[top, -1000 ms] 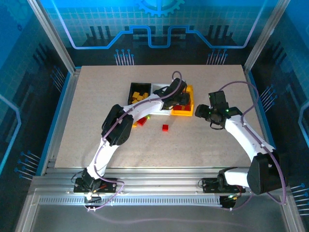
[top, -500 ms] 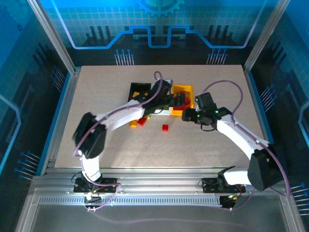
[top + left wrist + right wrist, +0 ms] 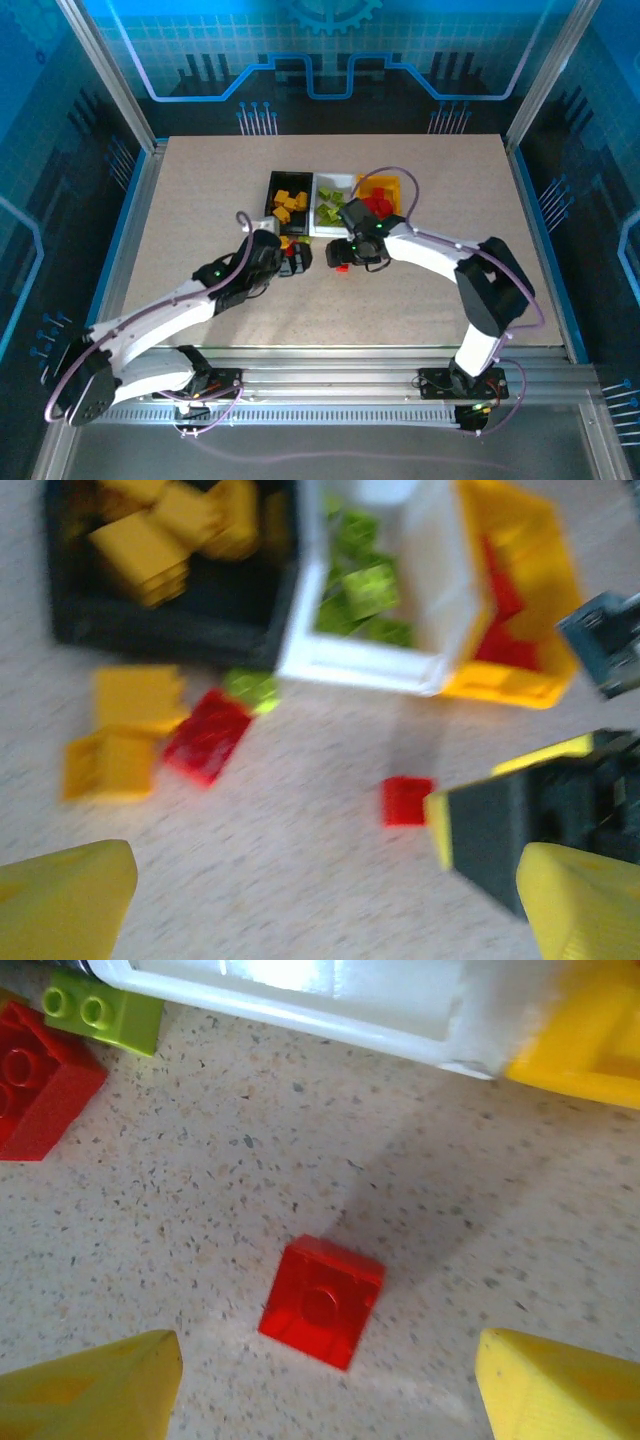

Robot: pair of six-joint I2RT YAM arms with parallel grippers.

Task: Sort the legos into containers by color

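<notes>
Lying loose on the bench (image 3: 200, 180), a small red brick (image 3: 322, 1302) sits alone in front of the white bin (image 3: 300, 1000), clear of its near wall. The right claw (image 3: 325, 1390) hangs over it, fingers spread to either side and touching nothing.

Off the white bin's front left corner lies a cluster: a green brick (image 3: 252, 688) close by the corner, a larger red brick (image 3: 207, 737) just beside it, and two yellow bricks (image 3: 130, 695) further left. The left claw (image 3: 320, 910) hovers near them, spread wide and empty.

Inside the white bin lie green bricks (image 3: 365, 585). The black bin (image 3: 150, 640) on its left holds yellow ones, and the yellow bin (image 3: 510, 685) on its right holds red.

The right wrist view resolves the studs on the bricks. The blurred left wrist view does not, yet it takes in all three bins and the right claw's dark body.
</notes>
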